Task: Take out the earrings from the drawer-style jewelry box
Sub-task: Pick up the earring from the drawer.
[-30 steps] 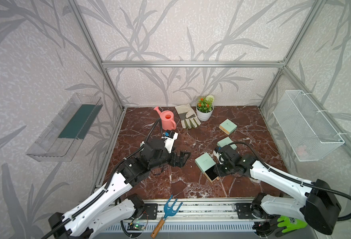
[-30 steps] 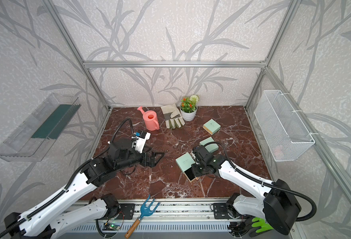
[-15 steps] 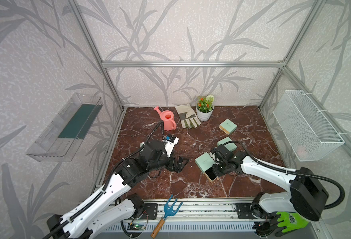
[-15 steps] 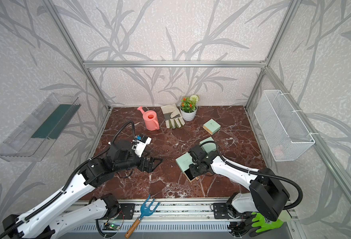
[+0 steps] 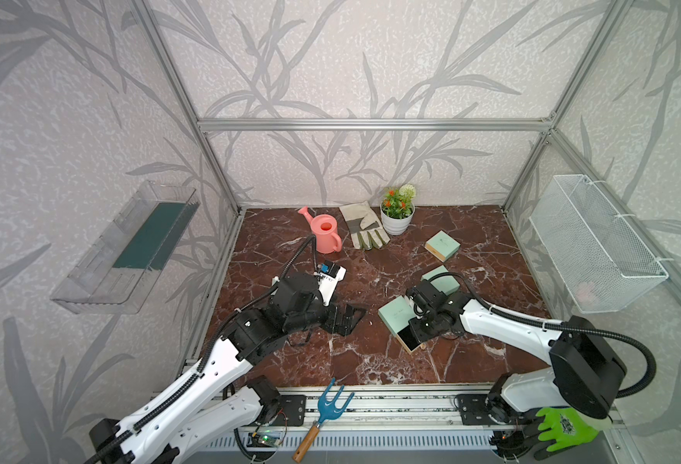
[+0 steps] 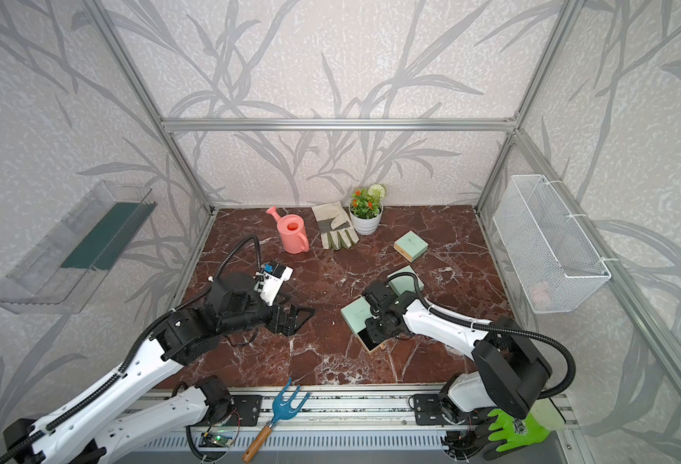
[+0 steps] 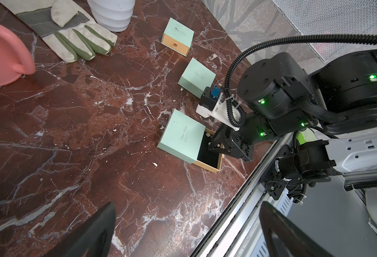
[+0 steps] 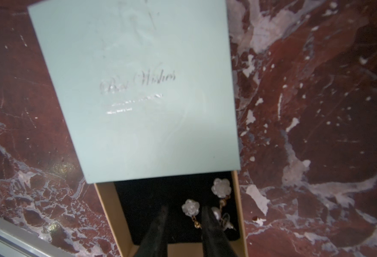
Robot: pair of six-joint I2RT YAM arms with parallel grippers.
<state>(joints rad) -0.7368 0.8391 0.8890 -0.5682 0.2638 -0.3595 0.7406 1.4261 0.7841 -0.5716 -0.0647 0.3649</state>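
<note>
Right end effector (image 8: 184, 222) is lowered into the pulled-out drawer (image 8: 104, 200) of the jewelry box (image 8: 134, 89), with its two dark fingers (image 8: 160, 222) standing a little apart and the black lining showing between them; nothing is seen clamped. Both earrings (image 8: 190, 207) lie on that lining inside the drawer. They have white flower-shaped heads with small gold links. One head sits at the fingertips, close against one finger, and the other lies farther in, next to the drawer's tan side wall. The box's mint sleeve bears the words "Best Wishes" and covers the rest of the drawer. In both top views the box rests flat on the red marble counter (image 5: 371, 361), toward its front, with the right arm reaching over it. Left end effector (image 5: 346, 319) is spread wide open and holds nothing; it hovers high over bare counter, well apart from the box. Two further mint boxes (image 5: 442, 246) lie behind it, closed. A pink watering can (image 5: 324, 233), a work glove (image 5: 363, 227) and a potted plant (image 5: 398, 209) stand near the back wall.
</note>
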